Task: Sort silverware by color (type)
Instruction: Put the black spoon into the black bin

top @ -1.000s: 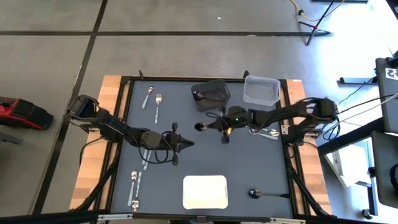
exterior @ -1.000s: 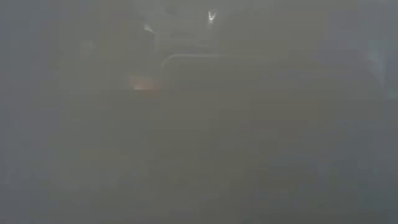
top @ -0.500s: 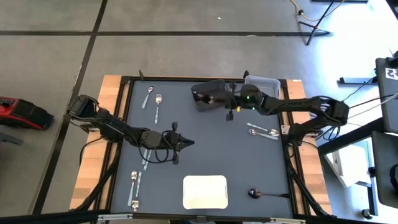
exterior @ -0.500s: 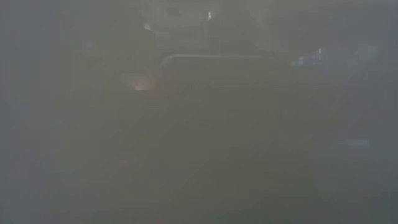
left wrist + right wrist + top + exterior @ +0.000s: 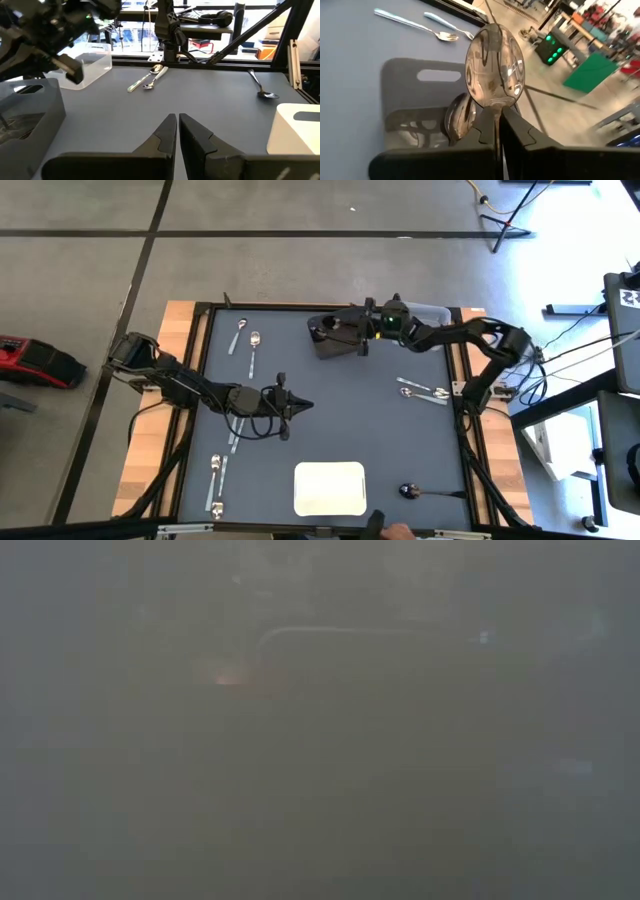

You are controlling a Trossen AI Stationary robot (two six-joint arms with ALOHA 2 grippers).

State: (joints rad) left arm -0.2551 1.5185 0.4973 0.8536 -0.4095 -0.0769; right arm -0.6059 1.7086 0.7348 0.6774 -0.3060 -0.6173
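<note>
Right gripper [image 5: 497, 131] is pinching a shiny dark spoon [image 5: 494, 67] by its handle, right over the dark grey handled bin [image 5: 335, 337]. I'd lower it inside before releasing so it doesn't bounce out. Left gripper [image 5: 177, 131] waits mid-table, fingers nearly closed on nothing.

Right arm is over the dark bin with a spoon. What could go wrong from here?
The right claw pinches the spoon only at its neck, bowl upright, so it could twist or slip. It hangs near the dark bin wall, so an early release might land it on the rim or outside.
</note>
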